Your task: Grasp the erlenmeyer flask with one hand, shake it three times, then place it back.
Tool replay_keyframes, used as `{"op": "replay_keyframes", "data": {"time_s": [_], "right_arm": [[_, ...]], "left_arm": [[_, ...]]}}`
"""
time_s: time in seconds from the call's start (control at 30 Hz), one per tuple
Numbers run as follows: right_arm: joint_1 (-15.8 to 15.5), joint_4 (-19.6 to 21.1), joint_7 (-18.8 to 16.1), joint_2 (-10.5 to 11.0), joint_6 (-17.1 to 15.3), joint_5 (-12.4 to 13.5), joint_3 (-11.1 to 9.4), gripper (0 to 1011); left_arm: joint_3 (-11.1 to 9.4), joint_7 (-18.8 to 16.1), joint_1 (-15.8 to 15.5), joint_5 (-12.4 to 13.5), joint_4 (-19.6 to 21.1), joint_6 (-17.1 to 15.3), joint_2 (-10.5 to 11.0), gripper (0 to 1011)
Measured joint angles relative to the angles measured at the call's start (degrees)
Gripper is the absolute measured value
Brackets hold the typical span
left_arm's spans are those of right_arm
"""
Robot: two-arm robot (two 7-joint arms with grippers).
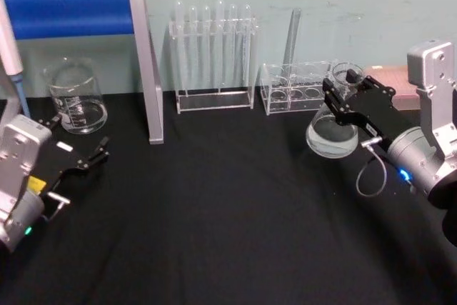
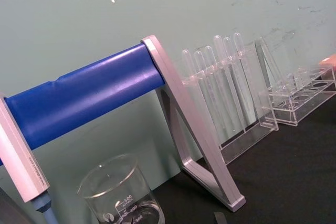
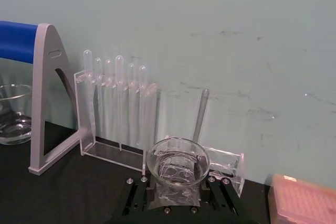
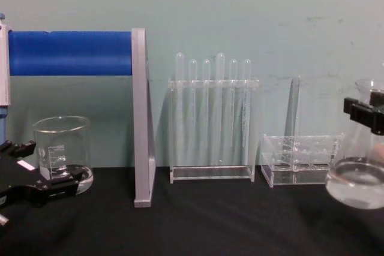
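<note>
A clear rack (image 1: 296,89) is standing just behind the erlenmeyer flask (image 1: 331,136), which is holding a little water. The right gripper (image 1: 343,96) is pinching its neck. The left gripper (image 1: 76,141) is resting spread open.

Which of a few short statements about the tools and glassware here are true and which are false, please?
1. The right tool is shut on the erlenmeyer flask at its neck. True.
2. The left tool holds the beaker. False: it is open and empty, in front of the beaker.
3. The tall rack holds test tubes. True.
4. The blue-barred stand is on the flask's right. False: it stands far to the flask's left.
</note>
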State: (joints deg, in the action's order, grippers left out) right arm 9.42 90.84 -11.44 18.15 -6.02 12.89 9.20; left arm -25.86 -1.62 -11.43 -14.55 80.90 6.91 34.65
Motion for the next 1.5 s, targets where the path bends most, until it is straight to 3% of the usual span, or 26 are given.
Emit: {"op": "replay_keyframes", "data": {"time_s": [0.4, 0.67, 1.17, 1.5], "right_arm": [[-1.3, 2.0, -2.5, -0.8, -0.7, -0.3, 1.1, 449], [-2.7, 4.5, -4.7, -0.6, -1.3, 0.6, 3.3, 449], [-5.7, 9.8, -8.5, 1.7, -1.5, 2.9, 8.4, 449], [-6.5, 11.6, -9.6, 3.3, -1.1, 4.2, 10.4, 449]], "left_arm": [[0.0, 0.0, 0.0, 0.0, 0.0, 0.0, 0.0, 1001], [0.0, 0.0, 0.0, 0.0, 0.0, 0.0, 0.0, 1001], [0.0, 0.0, 0.0, 0.0, 0.0, 0.0, 0.0, 1001], [0.0, 0.0, 0.0, 0.0, 0.0, 0.0, 0.0, 1001]]}}
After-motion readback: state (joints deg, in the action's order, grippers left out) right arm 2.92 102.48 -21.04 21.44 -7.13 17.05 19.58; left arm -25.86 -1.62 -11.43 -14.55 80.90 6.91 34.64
